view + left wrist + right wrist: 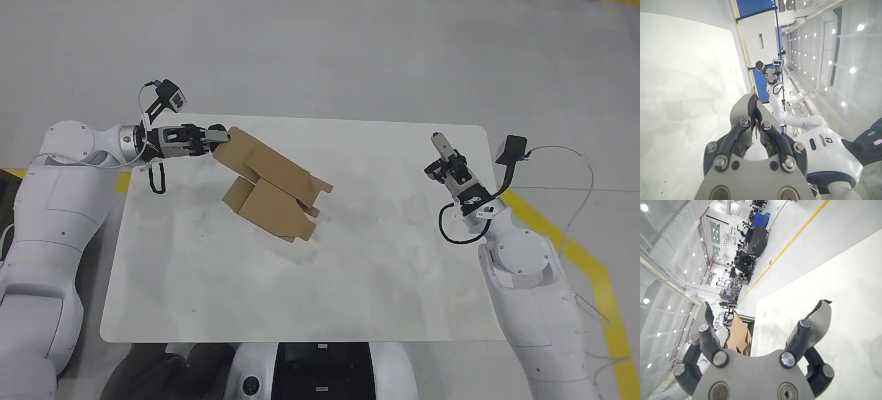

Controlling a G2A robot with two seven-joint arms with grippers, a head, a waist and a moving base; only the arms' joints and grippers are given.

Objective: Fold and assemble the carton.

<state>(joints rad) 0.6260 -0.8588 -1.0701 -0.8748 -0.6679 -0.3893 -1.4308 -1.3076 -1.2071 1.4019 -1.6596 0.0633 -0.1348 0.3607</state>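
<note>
Brown cardboard sits pinched between the fingers of the left gripper (215, 135), which are closed on a thin edge at the corner of the carton (272, 185), near the left side of the table (400, 290). From that held corner the carton's long axis runs diagonally toward the table's middle and the robot. Its panels are spread and only partly folded, and the end away from the grip hangs in the air, clear of the table. Farther right lies a stretch of bare tabletop, and then the right gripper (439, 140) near the right edge, its fingers spread apart with nothing between them, well apart from the carton. The carton lies to that claw's left, so any second grasp probably means the right arm crossing to the free end; the left arm is much the nearer. Count: one carton, two grippers, one table.
</note>
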